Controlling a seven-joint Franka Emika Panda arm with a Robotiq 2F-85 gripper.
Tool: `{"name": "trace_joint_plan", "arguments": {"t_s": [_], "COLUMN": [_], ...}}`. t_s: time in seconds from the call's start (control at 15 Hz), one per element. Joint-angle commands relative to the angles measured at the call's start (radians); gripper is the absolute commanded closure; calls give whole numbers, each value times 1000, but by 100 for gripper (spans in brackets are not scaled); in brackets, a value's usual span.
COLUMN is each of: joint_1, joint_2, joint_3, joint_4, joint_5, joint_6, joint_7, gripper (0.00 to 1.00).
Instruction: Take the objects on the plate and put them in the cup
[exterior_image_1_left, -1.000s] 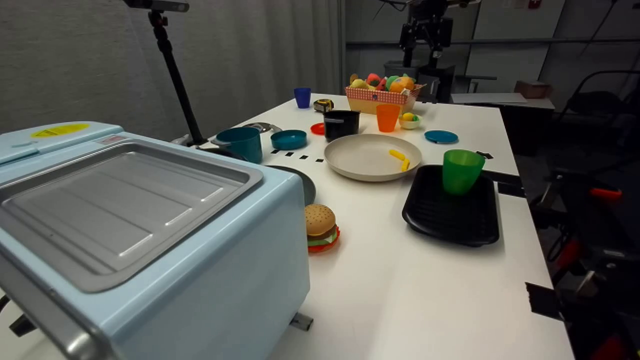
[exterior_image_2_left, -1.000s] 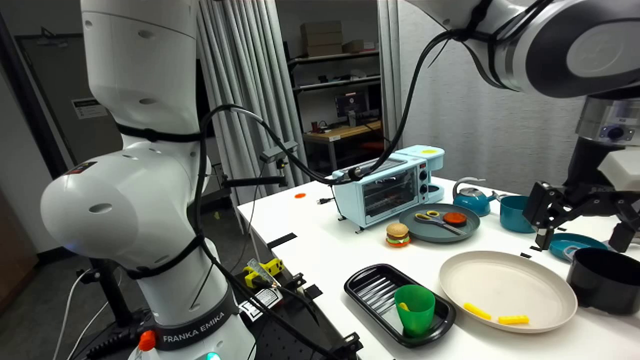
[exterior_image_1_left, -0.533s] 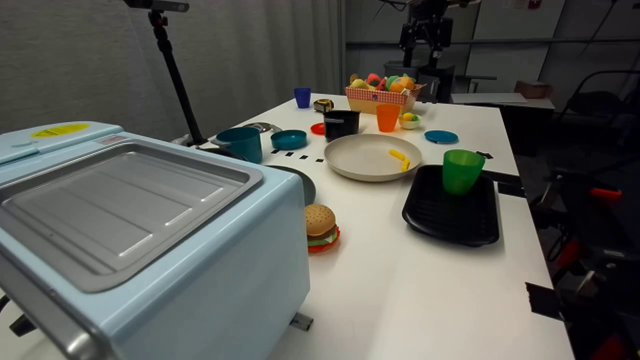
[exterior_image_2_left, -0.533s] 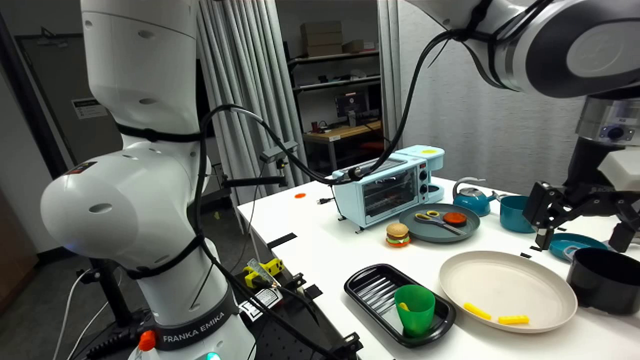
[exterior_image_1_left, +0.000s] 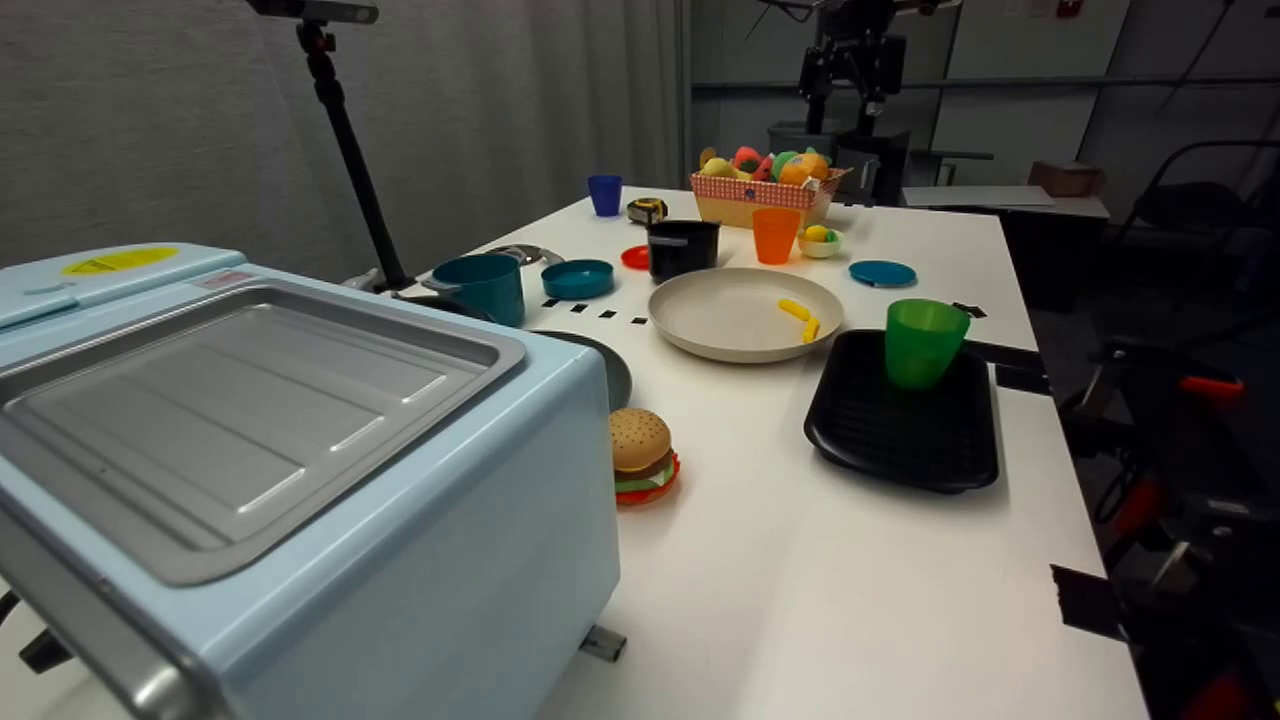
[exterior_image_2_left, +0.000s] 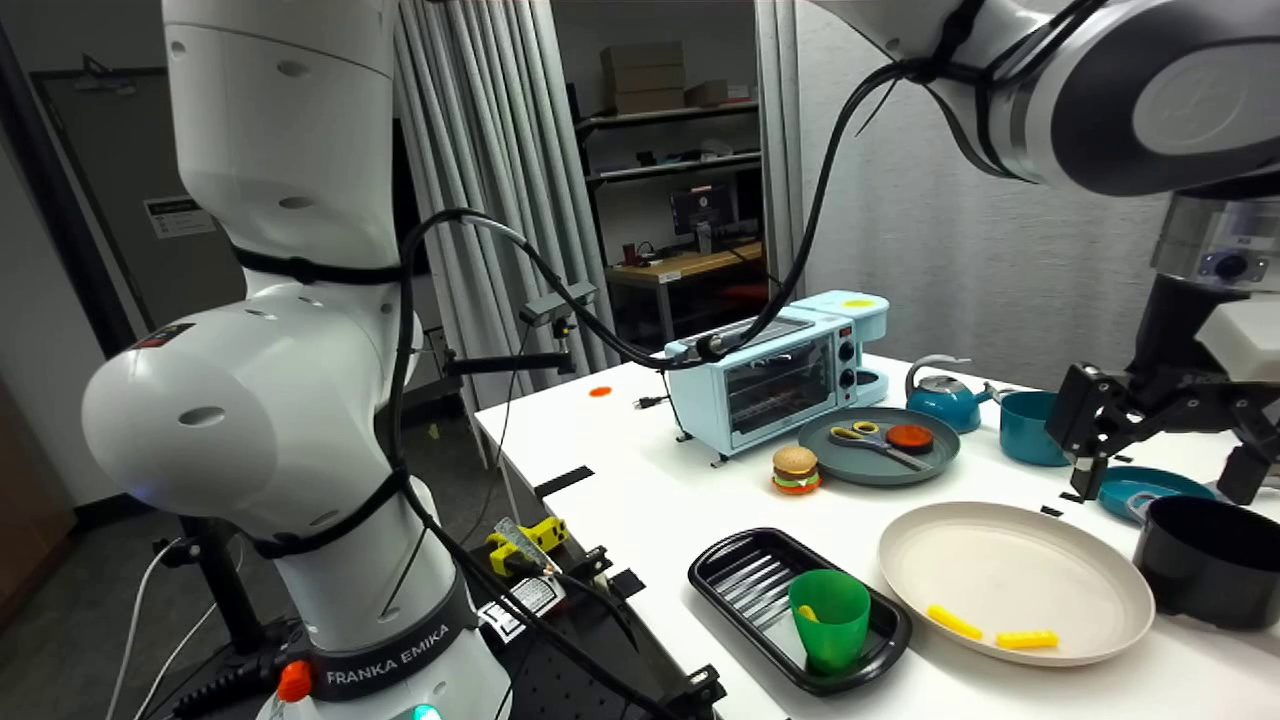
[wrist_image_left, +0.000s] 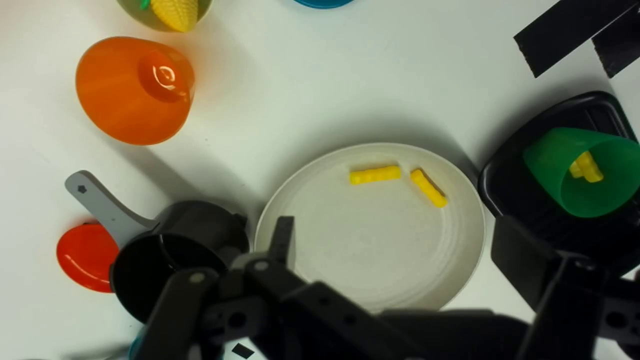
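Two small yellow pieces lie apart on the round cream plate: one and another. In the wrist view they lie near the rim of the plate. They also show on the plate in an exterior view. The green cup stands on the black tray beside the plate. In the wrist view the green cup has yellow pieces inside. My gripper is open and empty, high above the plate; its fingers are wide apart in the wrist view.
The black tray is close to the plate. A black pot, with a grey handle, stands at the plate's other side. An orange cup stands beyond. A toy burger, a grey plate with scissors and a blue oven stand farther off.
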Motion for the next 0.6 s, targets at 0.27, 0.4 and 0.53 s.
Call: {"name": "trace_joint_plan", "arguments": {"t_s": [0.27,0.4,0.53], "joint_1": [22,27,35], "joint_2": [1,-3,-8], "joint_3": [-14,-5,4], "joint_4": [-3,-17,-34], "joint_5": [19,24,30], "joint_6": [0,19,35], "joint_7": [-29,-59,-97], "gripper": [0,0,0]}}
